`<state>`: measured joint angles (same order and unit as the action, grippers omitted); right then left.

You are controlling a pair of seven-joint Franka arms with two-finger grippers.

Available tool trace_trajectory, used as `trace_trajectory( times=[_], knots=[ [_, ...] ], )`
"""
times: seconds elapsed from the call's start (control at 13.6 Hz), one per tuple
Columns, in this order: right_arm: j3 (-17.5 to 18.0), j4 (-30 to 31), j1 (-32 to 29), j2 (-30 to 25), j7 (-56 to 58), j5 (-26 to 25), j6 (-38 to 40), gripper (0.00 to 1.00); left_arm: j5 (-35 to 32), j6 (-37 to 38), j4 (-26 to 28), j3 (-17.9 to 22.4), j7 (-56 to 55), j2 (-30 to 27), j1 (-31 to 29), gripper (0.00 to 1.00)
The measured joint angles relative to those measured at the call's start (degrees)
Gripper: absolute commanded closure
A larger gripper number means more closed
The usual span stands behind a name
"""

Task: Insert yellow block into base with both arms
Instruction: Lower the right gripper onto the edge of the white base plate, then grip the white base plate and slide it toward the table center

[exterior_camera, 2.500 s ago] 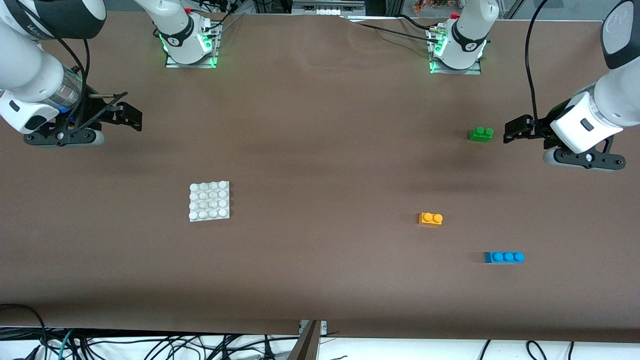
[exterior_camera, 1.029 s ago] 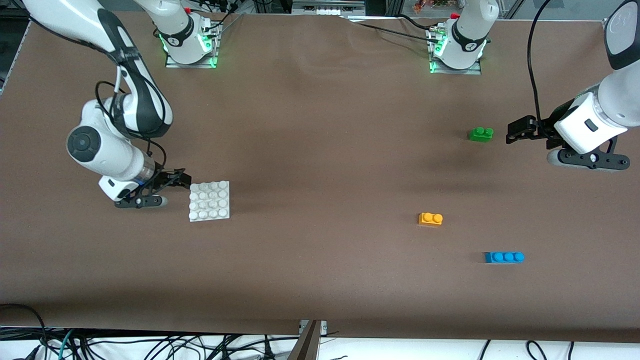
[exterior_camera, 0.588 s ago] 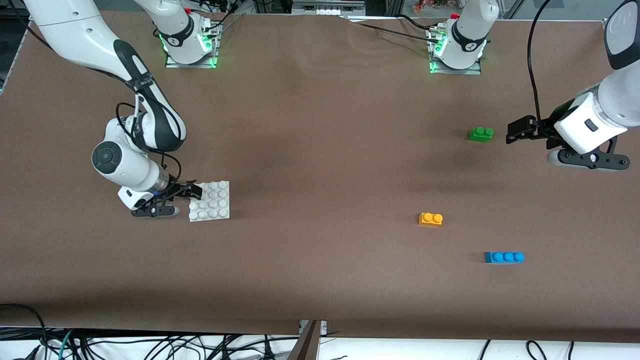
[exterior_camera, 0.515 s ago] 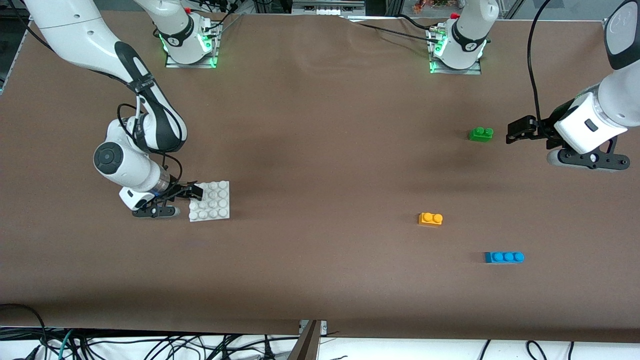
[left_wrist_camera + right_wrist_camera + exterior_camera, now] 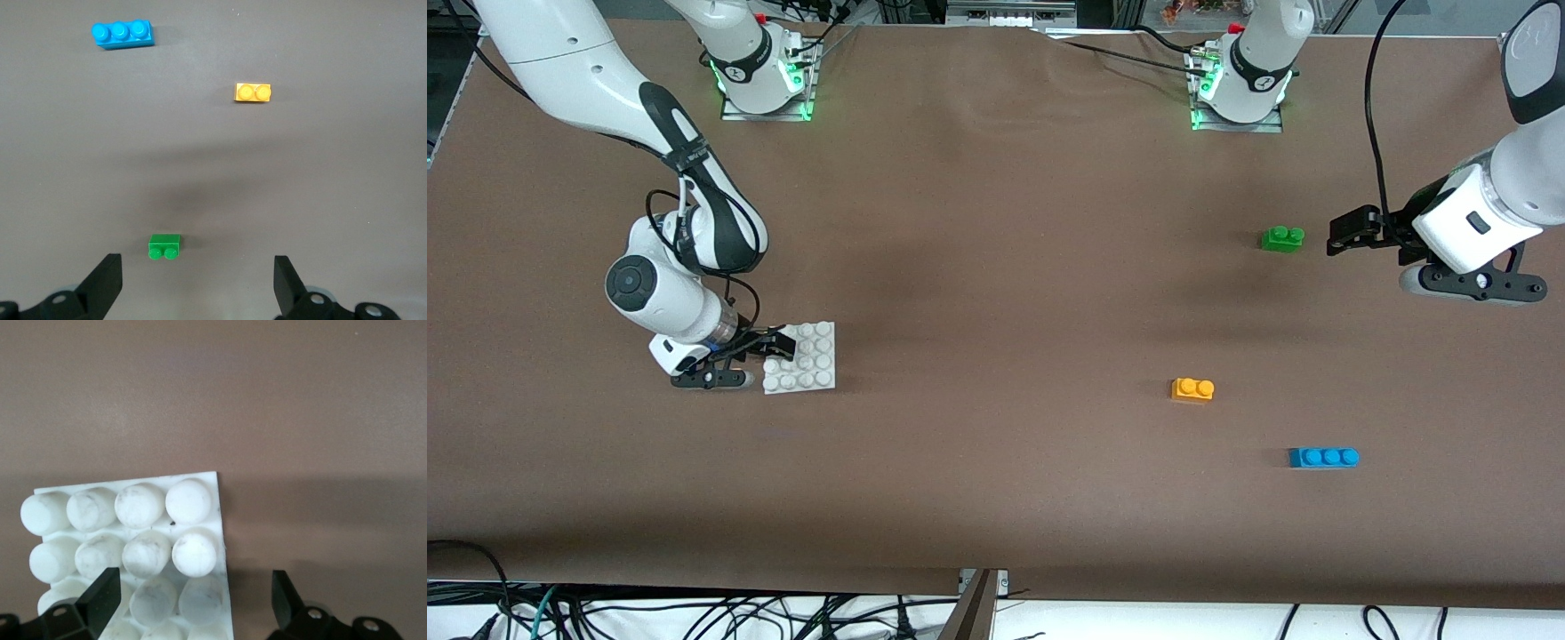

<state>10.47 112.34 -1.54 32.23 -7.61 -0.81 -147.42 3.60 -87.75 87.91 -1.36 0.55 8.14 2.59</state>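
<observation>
A wide flat table (image 5: pixel 996 498) fills almost the whole front view, covered with a matte brown cloth that has some soft wrinkles near the top edge. The light is even and gives only pale, blurry shadows on the cloth. Under the lower edge of the table lies a white floor (image 5: pixel 1138 622) with many loose black cables (image 5: pixel 694 613) on it. Above the top edge stand some metal frames (image 5: pixel 1005 13), only partly visible.
</observation>
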Motion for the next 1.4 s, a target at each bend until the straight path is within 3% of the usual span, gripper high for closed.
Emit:
trace_trajectory(
  times=[0.59, 0.88, 1.4],
  knots=[
    [0.1, 0.0, 0.2, 1.8, -0.1, 0.0, -2.9, 0.01, 0.0, 0.0, 0.0, 0.0, 0.0, 0.0, 0.0, 0.00],
    [0.4, 0.0, 0.6, 2.0, -0.9, 0.0, -3.5, 0.25, 0.0, 0.0, 0.0, 0.0, 0.0, 0.0, 0.0, 0.00],
    [0.4, -0.3, 3.8, 2.1, -4.4, -0.2, -4.7, 0.38, 0.0, 0.0, 0.0, 0.0, 0.0, 0.0, 0.0, 0.00]
  ],
)
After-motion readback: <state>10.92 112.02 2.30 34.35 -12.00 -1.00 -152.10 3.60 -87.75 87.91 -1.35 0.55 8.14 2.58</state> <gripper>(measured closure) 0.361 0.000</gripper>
